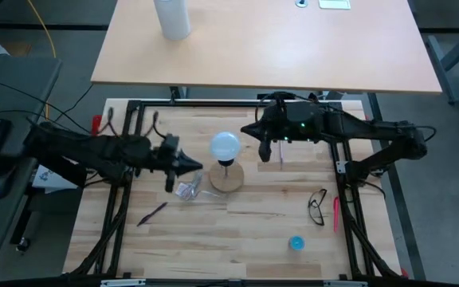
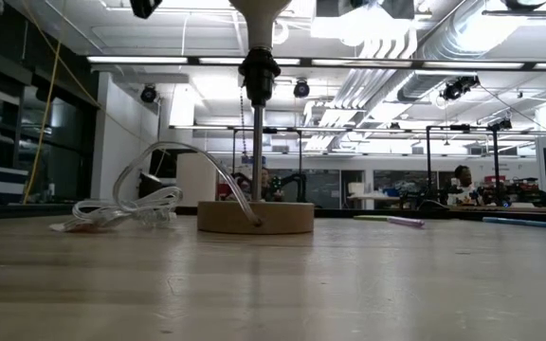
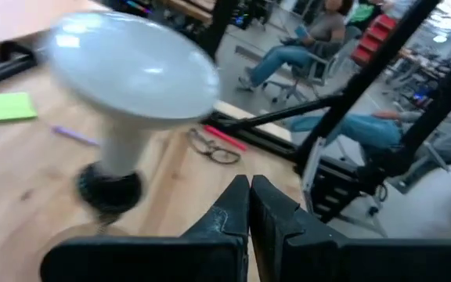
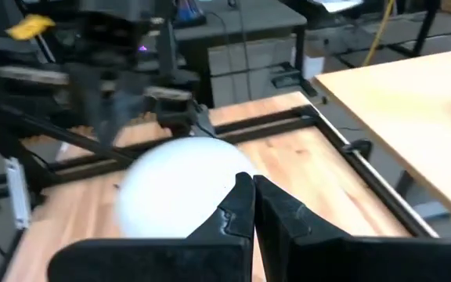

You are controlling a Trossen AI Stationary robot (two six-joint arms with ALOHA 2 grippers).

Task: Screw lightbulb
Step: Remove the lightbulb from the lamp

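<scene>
The lightbulb [image 1: 225, 146] stands upright in the black socket [image 2: 259, 68] atop a thin post that rises from the round wooden base [image 1: 225, 177], and this base serves as the landmark for the rest of the table [image 1: 237, 239]. In the low view the bulb's pale neck [image 2: 258, 24] sits in the socket and a clear cord [image 2: 150, 194] loops away from the base and lies in a bundle just beside it. The left gripper [image 1: 195, 166] lies just beside the base on the left arm's side, level with the bulb's post, its two fingers pressed together to a point and holding nothing; its own wrist view shows the closed fingertips [image 3: 249, 205] with the bulb [image 3: 131, 66] apart from them. The right gripper [image 1: 249, 132] sits near the bulb on the opposite side of the base, toward the far edge of the table, its fingers [image 4: 253, 207] likewise closed tight and empty, with the white globe [image 4: 180, 184] just beyond the tips; whether they touch it cannot be told. Farther from the base, toward the right arm's side, lie a pair of black eyeglasses [image 1: 317, 206], a red pen [image 1: 335, 214] and a small blue roll [image 1: 296, 243]. A dark marker [image 1: 153, 214] lies on the left arm's side, nearer the front edge.
</scene>
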